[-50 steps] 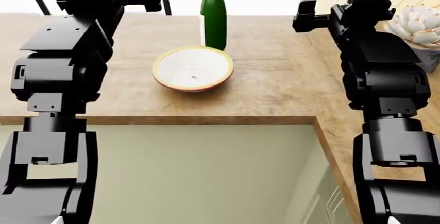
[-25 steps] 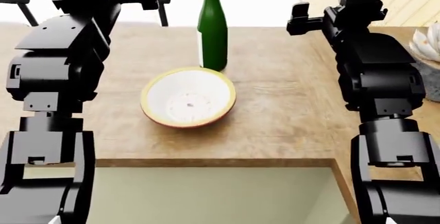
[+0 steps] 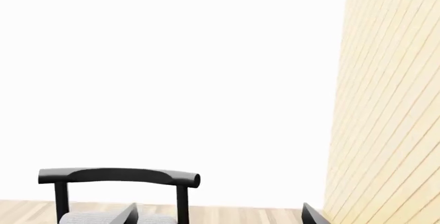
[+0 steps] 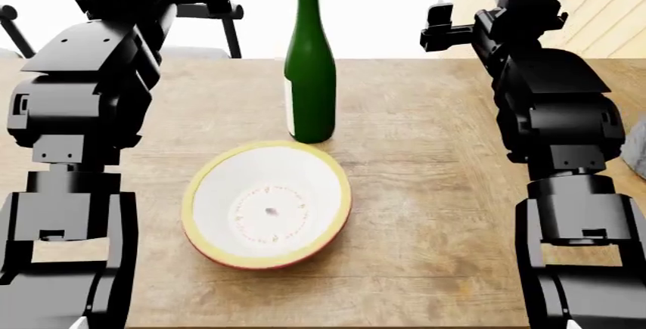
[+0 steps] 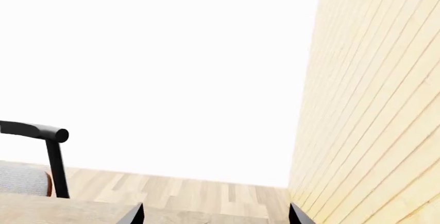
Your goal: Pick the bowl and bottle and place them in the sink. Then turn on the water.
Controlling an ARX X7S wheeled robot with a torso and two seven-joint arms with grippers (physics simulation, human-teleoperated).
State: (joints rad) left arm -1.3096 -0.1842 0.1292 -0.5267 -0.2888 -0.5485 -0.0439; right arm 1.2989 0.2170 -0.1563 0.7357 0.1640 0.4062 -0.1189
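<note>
A wooden countertop [image 4: 424, 193] is filling the lower head view. Pale slatted wall panelling [image 5: 371, 100] is running down the frame's right side. A black chair [image 3: 120, 190], perhaps grey-cushioned, is standing on light plank flooring [image 5: 199, 190] against blown-out white brightness.

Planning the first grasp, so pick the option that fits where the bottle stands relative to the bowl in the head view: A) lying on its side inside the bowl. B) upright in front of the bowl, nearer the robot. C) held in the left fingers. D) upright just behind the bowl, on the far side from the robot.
D: the bottle stands upright on the wooden counter, just beyond the far rim of the bowl, with neither arm touching it.
</note>
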